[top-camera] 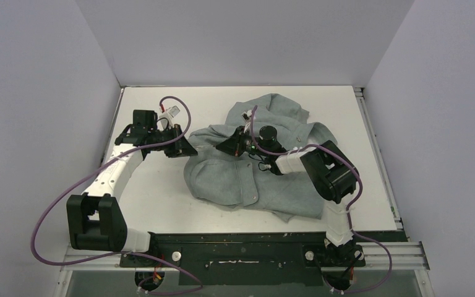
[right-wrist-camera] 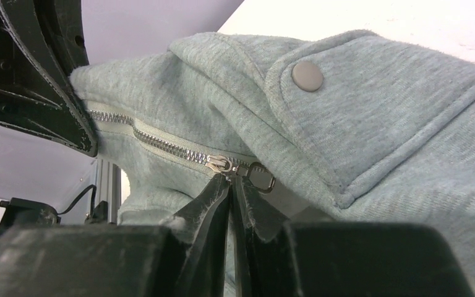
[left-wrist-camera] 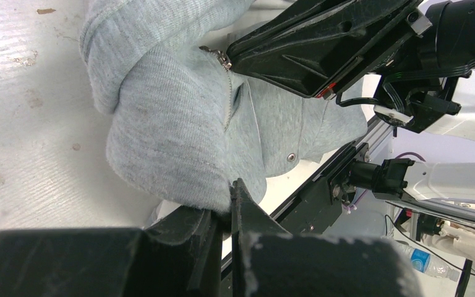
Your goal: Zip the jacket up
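Observation:
The light grey jacket lies crumpled on the table's middle right. My left gripper is shut on the jacket's left edge; in the left wrist view its jaws pinch a fold of grey fabric. My right gripper sits on the jacket just right of the left one. In the right wrist view its jaws are closed at the metal zipper slider, with the pull ring beside the right fingertip. The closed zipper teeth run left towards the left gripper.
The white table has a raised rail along its right side. Purple cables loop over both arms. The right arm's body hangs over the jacket's right half. A snap button sits on a jacket flap.

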You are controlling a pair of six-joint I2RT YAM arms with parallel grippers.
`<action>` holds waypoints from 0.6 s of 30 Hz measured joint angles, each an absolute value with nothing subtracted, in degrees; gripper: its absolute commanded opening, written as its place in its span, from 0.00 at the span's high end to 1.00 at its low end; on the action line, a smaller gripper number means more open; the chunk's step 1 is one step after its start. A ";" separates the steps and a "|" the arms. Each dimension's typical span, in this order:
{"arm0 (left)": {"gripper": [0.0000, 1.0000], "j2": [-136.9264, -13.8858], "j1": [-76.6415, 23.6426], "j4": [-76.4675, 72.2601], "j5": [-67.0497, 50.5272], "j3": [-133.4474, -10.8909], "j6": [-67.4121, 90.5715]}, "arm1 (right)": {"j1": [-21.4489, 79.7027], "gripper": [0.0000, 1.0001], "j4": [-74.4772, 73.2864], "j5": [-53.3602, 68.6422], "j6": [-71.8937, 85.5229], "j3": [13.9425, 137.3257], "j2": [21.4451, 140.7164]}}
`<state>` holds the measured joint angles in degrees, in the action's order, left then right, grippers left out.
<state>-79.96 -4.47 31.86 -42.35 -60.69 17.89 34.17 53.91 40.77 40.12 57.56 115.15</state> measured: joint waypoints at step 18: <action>1.00 -80.38 -4.47 31.44 -42.48 -60.47 17.89 | 34.96 0.93 39.46 31.64 28.05 60.82 110.02</action>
<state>-80.38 -4.47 31.44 -42.48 -60.47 17.89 34.96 39.46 31.64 28.05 60.82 110.02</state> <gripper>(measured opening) 0.045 0.078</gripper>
